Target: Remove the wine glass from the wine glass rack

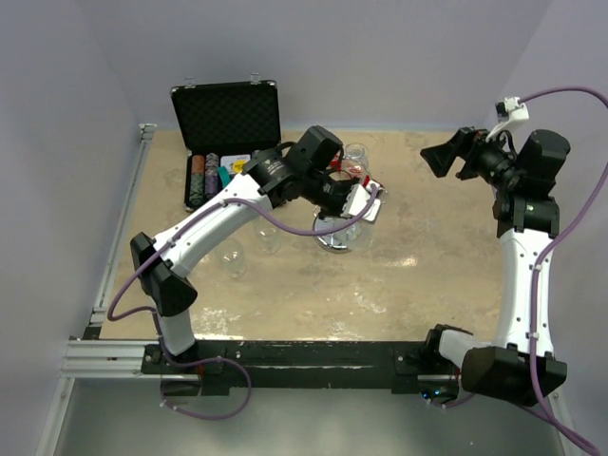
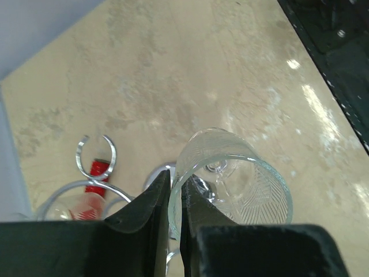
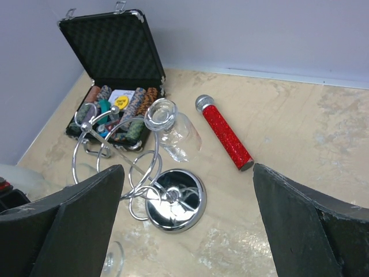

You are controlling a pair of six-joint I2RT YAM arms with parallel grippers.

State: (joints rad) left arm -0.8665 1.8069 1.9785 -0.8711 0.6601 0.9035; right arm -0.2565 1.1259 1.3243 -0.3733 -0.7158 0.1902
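The chrome wine glass rack [image 1: 334, 239] stands mid-table, with its mirrored base [image 3: 176, 200] and wire loops [image 2: 95, 153] showing. My left gripper [image 1: 366, 204] is over the rack. In the left wrist view it [image 2: 176, 176] is shut on the rim of a clear etched wine glass [image 2: 248, 190], one finger inside the bowl and one outside. I cannot tell whether the glass's foot sits in a loop. In the right wrist view a wine glass [image 3: 176, 131] hangs by its foot from a loop, and the tip of my left gripper shows at the left edge. My right gripper [image 1: 454, 152] is open and empty, high at the back right.
An open black chip case [image 1: 228, 119] stands at the back left. A red glitter microphone [image 3: 225, 131] lies beside the rack. Two more clear glasses [image 1: 233, 256] [image 1: 269, 237] stand left of the rack's base. A wall runs along the back.
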